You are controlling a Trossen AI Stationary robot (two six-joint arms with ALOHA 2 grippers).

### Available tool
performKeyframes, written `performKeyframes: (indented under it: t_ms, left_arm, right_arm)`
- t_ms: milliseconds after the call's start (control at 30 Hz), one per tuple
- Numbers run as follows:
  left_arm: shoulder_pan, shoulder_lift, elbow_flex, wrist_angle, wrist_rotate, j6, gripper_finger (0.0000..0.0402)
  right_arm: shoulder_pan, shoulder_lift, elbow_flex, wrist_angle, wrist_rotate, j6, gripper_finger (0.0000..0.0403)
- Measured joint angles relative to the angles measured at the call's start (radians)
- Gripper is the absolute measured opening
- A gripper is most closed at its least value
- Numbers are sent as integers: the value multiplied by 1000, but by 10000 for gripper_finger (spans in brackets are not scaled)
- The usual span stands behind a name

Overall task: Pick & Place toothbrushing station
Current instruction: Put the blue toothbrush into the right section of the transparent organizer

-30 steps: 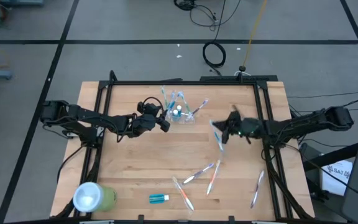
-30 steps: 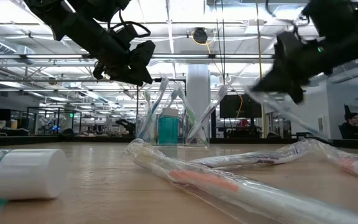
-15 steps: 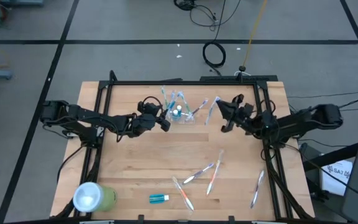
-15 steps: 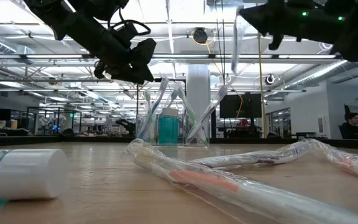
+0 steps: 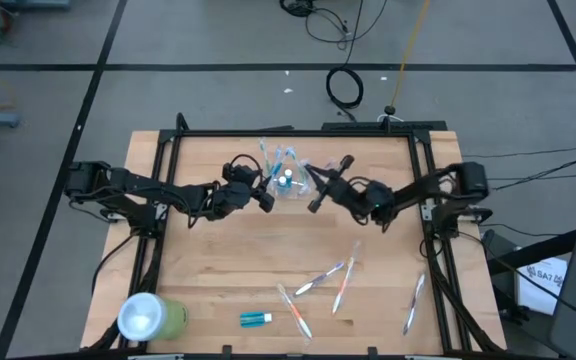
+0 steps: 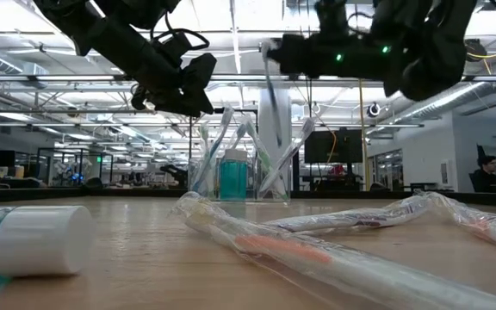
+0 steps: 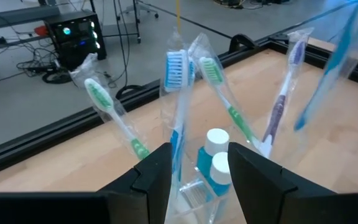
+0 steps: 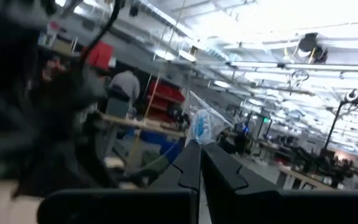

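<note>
Clear cup is seen at the worktop's far middle, stuffed with wrapped toothbrushes. Left end effector is spread, parked just beside the cup, nothing gripped. Right end effector is pressed together, apparently pinching a wrapped toothbrush above the cup.

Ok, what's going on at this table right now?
The right claw is shut on a wrapped toothbrush and holds it above the clear cup, which already holds several brushes and two small blue bottles. The left claw sits at the cup's side, jaws partly apart. More wrapped toothbrushes lie on the table.
</note>
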Motion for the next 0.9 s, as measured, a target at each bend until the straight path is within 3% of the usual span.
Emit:
performKeyframes:
  t_ms: [300, 567, 900]
  left_arm:
    - [0, 0, 0, 1, 8, 1, 163]
    - [0, 0, 0, 1, 9, 1, 163]
    - [0, 0, 0, 1, 9, 1, 163]
  right_arm:
    - [2, 99, 6, -1, 34, 18, 0]
    - [29, 99, 7, -115, 232, 32, 0]
    - [74, 100, 6, -224, 295, 45, 14]
